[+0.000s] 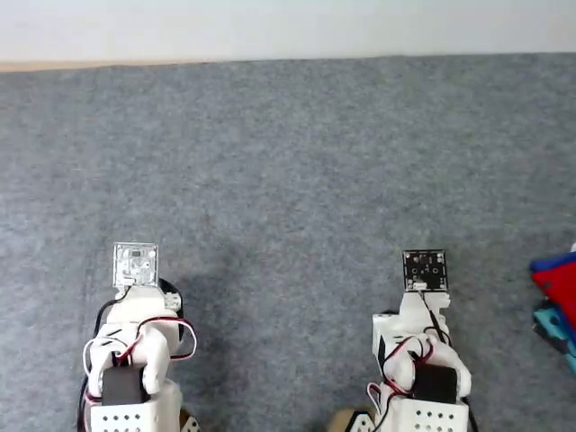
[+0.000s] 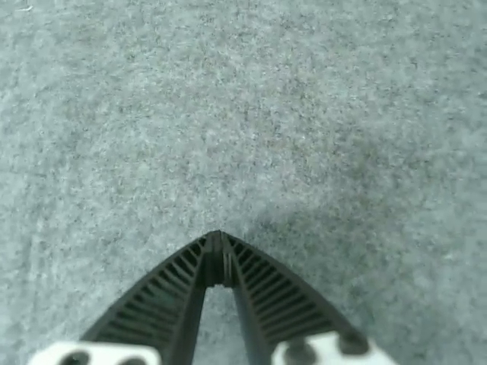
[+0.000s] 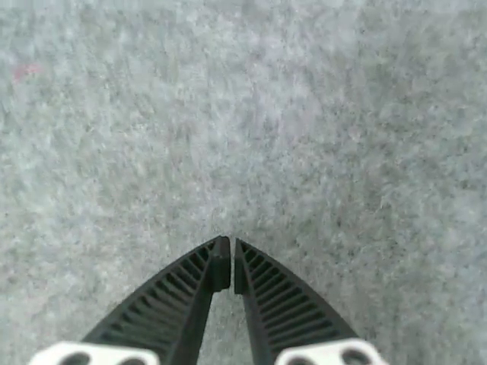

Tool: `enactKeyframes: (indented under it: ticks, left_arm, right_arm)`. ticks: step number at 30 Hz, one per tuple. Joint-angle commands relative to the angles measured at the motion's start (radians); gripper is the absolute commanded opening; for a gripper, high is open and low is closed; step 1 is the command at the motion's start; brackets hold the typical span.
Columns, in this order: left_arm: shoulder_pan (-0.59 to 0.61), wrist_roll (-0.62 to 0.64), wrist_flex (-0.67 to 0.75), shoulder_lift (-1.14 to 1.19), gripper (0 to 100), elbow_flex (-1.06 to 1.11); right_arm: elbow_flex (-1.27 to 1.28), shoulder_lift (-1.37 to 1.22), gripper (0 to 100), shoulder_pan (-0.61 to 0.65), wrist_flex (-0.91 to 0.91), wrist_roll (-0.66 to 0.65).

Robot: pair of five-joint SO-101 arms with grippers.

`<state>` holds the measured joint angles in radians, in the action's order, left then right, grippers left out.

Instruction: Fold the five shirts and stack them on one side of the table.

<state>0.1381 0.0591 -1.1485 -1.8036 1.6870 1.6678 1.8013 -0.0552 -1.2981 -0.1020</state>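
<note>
A pile of shirts (image 1: 560, 297) in red, blue and teal pokes in at the table's right edge. Both arms sit folded back at the near edge, the left arm (image 1: 135, 360) at the lower left and the right arm (image 1: 421, 360) at the lower right, well short of the pile. My left gripper (image 2: 218, 242) is shut, its black ribbed fingers meeting at the tips over bare grey felt. My right gripper (image 3: 230, 249) is shut too, with only a hairline between its tips and nothing held.
Grey felt (image 1: 288, 180) covers the whole table. A pale wall strip (image 1: 288, 27) runs along the far edge. Wide free room lies ahead of both arms and between them.
</note>
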Motion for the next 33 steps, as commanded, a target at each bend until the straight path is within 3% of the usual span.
enactKeyframes:
  ticks: [1, 9, 33]
  left_arm:
    - [-0.006, 0.014, -0.008, -0.008, 0, -0.004]
    - [-0.006, 0.014, -0.107, -0.012, 0, -0.004]
    - [-0.002, 0.014, -0.107, -0.012, 0, -0.004]
  right_arm:
    - [0.015, 0.012, 1.0, 0.001, -0.012, -0.006]
    - [0.015, 0.012, 1.0, 0.001, -0.012, -0.006]
    - [0.015, 0.012, 1.0, 0.001, -0.012, -0.006]
